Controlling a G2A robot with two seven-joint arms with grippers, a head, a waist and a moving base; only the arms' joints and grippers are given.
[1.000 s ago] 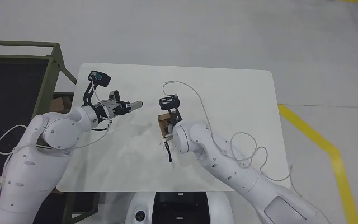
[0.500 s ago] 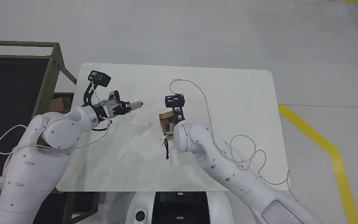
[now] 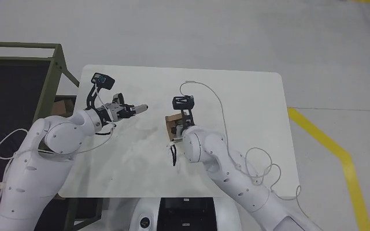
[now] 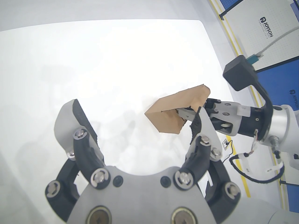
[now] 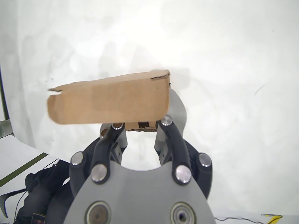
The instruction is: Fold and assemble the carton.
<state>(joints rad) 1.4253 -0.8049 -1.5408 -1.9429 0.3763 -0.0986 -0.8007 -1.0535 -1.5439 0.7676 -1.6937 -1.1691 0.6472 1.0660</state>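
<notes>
Top view first: what is the biggest thing, and where are the arms?

That's the table (image 3: 248, 86), with both arms above it. The left gripper (image 3: 140, 108) is spread wide and holds nothing. The right gripper (image 5: 140, 127) is drawn in, nipping the carton (image 5: 109, 101) by one edge.

So where does the carton sit?

It sits right at the right gripper's fingertips, with one broad panel sticking out sideways past them. From the left gripper it lies straight ahead but apart, and nothing touches it there. I can't tell whether its lowest corner rests on the table.

How will it handle?

It's probably very light. It looks like thin corrugated board, so I'd expect it to be stiff across a panel, floppy at the creases, and easy to crush or tear along raw edges. I'd have the free gripper take a flat panel close to a fold, not the loose flap's tip, and squeeze gently.

Has anything changed from a second ago?

The right wrist has swung slightly away from the left gripper, and the carton has gone with it. Its cable has looped differently. The left arm hasn't moved.
</notes>
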